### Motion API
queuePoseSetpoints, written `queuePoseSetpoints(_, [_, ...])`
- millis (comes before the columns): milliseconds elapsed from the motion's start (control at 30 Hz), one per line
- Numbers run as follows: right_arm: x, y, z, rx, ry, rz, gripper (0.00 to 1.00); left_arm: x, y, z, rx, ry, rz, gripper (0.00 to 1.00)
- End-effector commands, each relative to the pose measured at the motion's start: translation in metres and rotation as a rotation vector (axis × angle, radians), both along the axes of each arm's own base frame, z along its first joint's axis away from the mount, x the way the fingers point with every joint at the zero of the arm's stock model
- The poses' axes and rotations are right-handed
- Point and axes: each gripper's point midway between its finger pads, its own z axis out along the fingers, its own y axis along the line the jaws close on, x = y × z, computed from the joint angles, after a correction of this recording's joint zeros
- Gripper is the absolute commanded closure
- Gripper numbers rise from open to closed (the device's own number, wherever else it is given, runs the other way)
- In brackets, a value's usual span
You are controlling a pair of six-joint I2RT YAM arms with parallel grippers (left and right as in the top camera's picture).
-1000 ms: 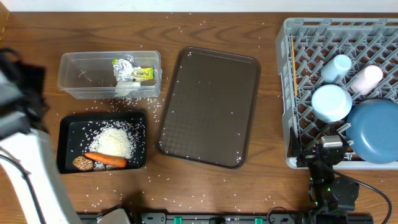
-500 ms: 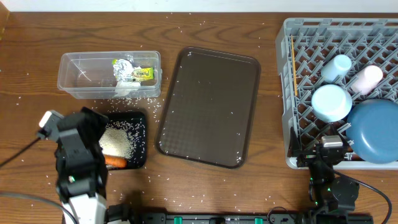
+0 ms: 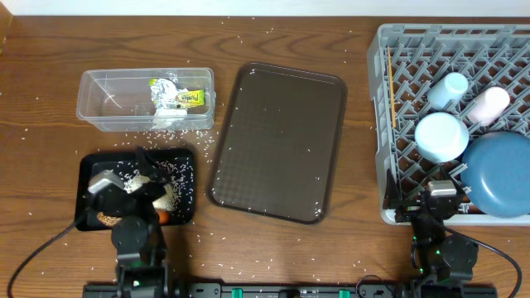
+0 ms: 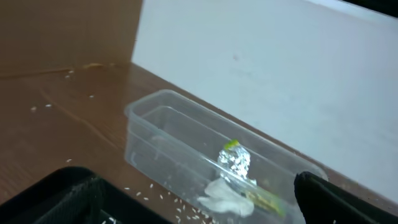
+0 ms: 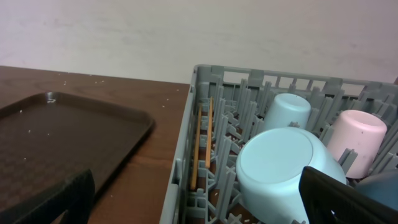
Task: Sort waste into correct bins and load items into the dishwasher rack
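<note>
Both grippers standing wide open, gripping nothing.
Left gripper (image 3: 132, 175) is hovering over the black tray's (image 3: 84, 178) rice (image 3: 175, 172), wrapper (image 3: 171, 94) in the clear tub (image 3: 98, 116) lying beyond; right gripper (image 3: 440, 193) is sitting at the rack's (image 3: 387, 124) near edge, bowl (image 3: 440, 136) just ahead.

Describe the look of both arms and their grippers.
Both are black. The left arm carries a pale grey block and trails a thin black cable. The right arm has a grey block, a small green light and a looping black cable. Gripper fingers are matte black.
</note>
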Motion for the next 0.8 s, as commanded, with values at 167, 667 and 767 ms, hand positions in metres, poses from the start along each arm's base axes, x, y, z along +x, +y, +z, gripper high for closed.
queuePoseSetpoints(167, [0.0,-0.002,0.0,-0.013,-0.003,-0.009,0.01,-0.001,-0.034,0.0,0.206,0.013,-0.202,0.02])
queuePoseSetpoints(667, [0.0,-0.002,0.0,-0.013,-0.003,-0.009,0.01,-0.013,-0.063,-0.043,0.19,0.168,-0.338,0.02])
queuePoseSetpoints(767, [0.0,-0.002,0.0,-0.013,-0.003,-0.009,0.01,-0.013,-0.069,-0.043,0.192,0.166,-0.364,0.02])
